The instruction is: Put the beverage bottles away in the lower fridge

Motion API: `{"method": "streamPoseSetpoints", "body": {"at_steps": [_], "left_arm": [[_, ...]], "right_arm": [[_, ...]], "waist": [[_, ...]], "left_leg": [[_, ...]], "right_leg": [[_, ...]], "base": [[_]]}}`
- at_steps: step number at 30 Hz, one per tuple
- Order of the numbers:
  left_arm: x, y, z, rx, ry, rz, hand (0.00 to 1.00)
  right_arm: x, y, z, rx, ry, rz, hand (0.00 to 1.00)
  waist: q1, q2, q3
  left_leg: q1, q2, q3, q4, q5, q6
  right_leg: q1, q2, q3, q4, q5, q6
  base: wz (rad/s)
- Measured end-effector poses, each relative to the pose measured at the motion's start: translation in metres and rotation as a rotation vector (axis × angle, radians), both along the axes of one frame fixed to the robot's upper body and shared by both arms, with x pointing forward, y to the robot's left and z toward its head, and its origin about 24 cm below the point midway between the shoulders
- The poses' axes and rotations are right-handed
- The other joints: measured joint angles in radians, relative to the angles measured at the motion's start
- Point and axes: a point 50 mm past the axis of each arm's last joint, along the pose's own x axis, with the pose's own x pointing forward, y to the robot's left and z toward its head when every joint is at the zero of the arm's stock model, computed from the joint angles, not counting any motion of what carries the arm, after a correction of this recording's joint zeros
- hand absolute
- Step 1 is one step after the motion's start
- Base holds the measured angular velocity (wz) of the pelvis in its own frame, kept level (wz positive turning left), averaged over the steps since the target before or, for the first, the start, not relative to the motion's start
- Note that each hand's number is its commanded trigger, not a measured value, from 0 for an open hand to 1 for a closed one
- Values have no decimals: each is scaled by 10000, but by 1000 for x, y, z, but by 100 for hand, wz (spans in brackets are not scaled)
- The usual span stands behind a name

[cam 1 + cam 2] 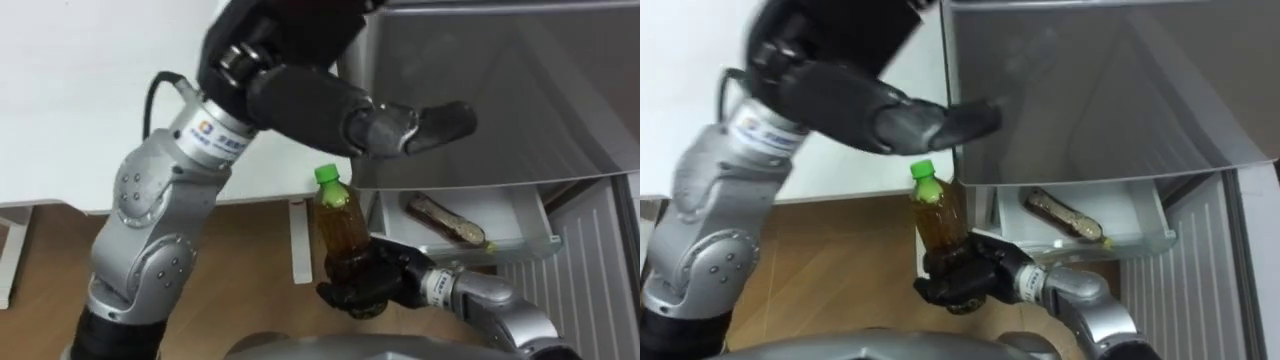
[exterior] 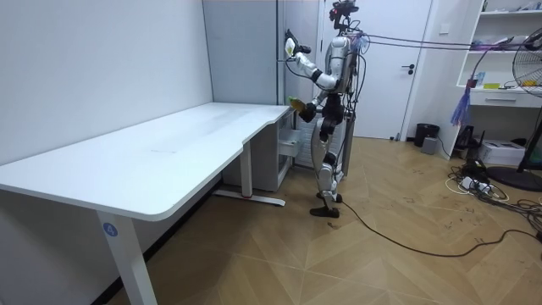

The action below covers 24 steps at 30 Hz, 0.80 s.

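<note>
Closest to you, low in the eye views, your right hand (image 1: 378, 285) has its fingers wrapped round the lower part of the bottle (image 1: 341, 228). It holds the bottle upright, with the green cap (image 1: 326, 177) on top and amber drink inside. The bottle hangs over the wooden floor (image 1: 240, 260), just left of the open drawer (image 1: 530, 228) and not yet inside it.

Above it, your left arm comes in from the lower left and is raised high. Your left hand (image 1: 385, 125) is open, its fingers (image 1: 445, 120) stretched out straight across the edge of the grey fridge door (image 1: 500, 90). You cannot tell whether they press on the door.

Beyond the bottle, the pale drawer stands pulled out at the foot of the fridge, and a brownish wrapped packet (image 1: 445, 220) lies in it.

To the left lies the white surface (image 1: 70, 90). In the room view you stand upright at its far end, facing the fridge (image 2: 246, 85).
</note>
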Motion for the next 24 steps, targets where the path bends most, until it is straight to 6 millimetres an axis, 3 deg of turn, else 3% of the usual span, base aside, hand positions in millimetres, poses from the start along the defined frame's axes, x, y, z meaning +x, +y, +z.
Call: {"method": "streamPoseSetpoints", "body": {"at_steps": [6,9,15,17,21,24], "left_arm": [[5,20,5,-48,-82,1719,0],[7,37,8,114,-299,3296,0],[3,84,9,-310,-137,7258,0],[-4,106,9,-624,-128,8945,0],[-16,132,5,-786,65,11123,0],[-17,150,-4,-544,394,12733,0]], "right_arm": [[0,-8,2,8,-122,-469,100],[-8,-16,-1,-76,109,-858,100],[-26,-36,-6,-253,570,-1959,100],[-32,-40,-8,-336,707,-2193,100],[-38,-44,-9,-554,776,-2387,100],[-39,-46,-9,-513,800,-2602,100]], "waist": [[155,51,14],[418,100,26],[905,100,56],[1134,100,64],[1399,123,45],[1461,136,31]], "left_leg": [[5,-10,-16,-22,0,-3],[165,-21,1,-101,17,-18],[464,-18,-27,-264,14,-23],[661,-21,-9,-334,13,-29],[689,-23,-21,-374,13,-30],[666,-74,-313,-294,12,-26]], "right_leg": [[54,-7,-68,-135,0,0],[97,-5,-38,-133,0,0],[399,7,-159,-209,-2,3],[549,22,-96,-308,-2,3],[603,16,-188,-307,-7,11],[752,-34,-550,-320,-13,21]], "base": [[0],[-5],[3],[-3],[2],[25]]}}
